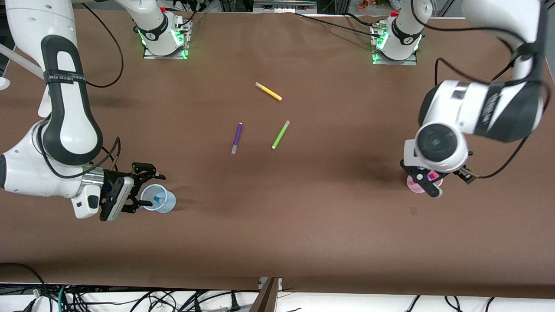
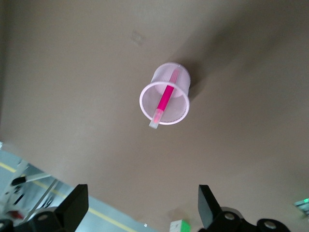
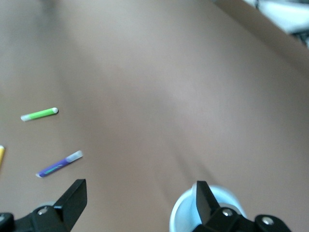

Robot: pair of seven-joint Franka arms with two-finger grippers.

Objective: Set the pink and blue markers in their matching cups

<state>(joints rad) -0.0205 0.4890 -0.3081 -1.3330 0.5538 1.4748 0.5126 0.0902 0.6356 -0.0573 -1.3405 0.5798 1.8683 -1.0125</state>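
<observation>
The pale pink cup (image 1: 412,185) stands toward the left arm's end of the table, with the pink marker (image 1: 432,177) leaning inside it. In the left wrist view the marker (image 2: 166,96) rests in the cup (image 2: 179,112), its white tip over the rim. My left gripper (image 1: 422,180) hangs open and empty above this cup (image 2: 142,205). The pale blue cup (image 1: 167,201) stands toward the right arm's end, with the blue marker (image 1: 157,199) inside. My right gripper (image 1: 146,189) is open and empty beside that cup (image 3: 186,217), one finger (image 3: 203,198) over its rim.
A purple pen (image 1: 236,138), a lime-green pen (image 1: 280,134) and a yellow pen (image 1: 269,91) lie loose at the table's middle. The purple pen (image 3: 60,164) and green pen (image 3: 39,114) also show in the right wrist view. Brown cloth covers the table (image 1: 303,225).
</observation>
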